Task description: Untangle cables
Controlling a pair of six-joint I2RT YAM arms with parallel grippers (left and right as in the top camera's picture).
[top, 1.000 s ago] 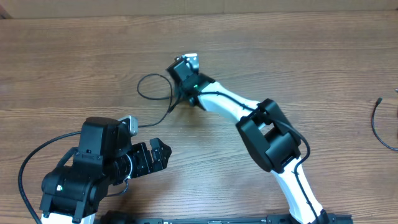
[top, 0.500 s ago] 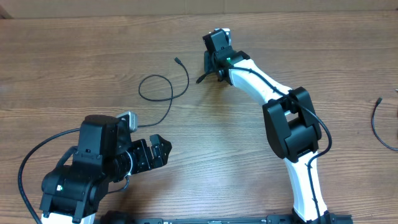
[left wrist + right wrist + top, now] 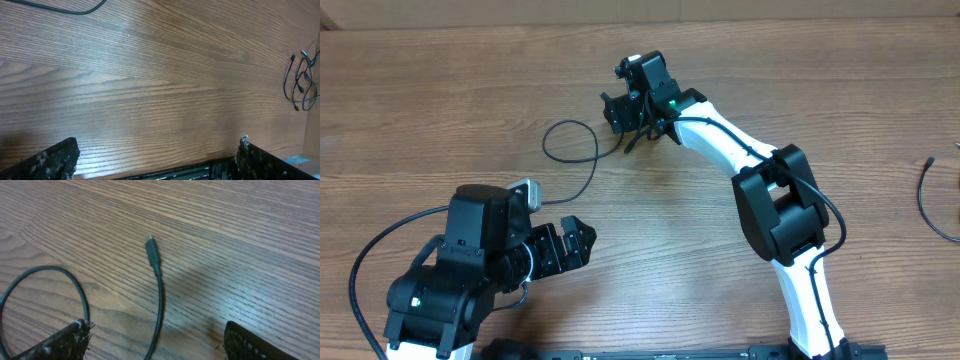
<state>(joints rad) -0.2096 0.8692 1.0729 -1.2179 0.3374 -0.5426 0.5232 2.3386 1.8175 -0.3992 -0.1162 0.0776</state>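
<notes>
right tool (image 3: 153,330): jaws stood wide, nothing clamped; positioned low over the plug end of the looped cable (image 3: 161,297), one finger to each side of it
left tool (image 3: 580,243): jaws fully wide, empty; held near its own side of the wooden worktop (image 3: 440,80), well apart from the plug end
why right tool is there: judged as either a fresh release or a set-up for a grasp of the plug end; which of the two cannot be told
why left tool is there: judged as parked clear, so the cable is left free for the other arm
looped cable, place: upper middle of the worktop, flat on the wood; a single open loop is seen just left of the right tool, and a tail is run down from it toward the left arm
plug tip (image 3: 150,244): pointed away from the right wrist camera, tilted slightly left; no contact with the loop
long axis: the plug-end stretch is laid nearly straight, in line with the right tool's approach, between the fingers
loop: one ring, not crossed by the plug-end stretch in the wrist view
second cable (image 3: 919,203): at the far right edge, well apart from the first; a small cluster of strands is shown there in the left wrist view, judged not yet untangled
progress: judged partial
</notes>
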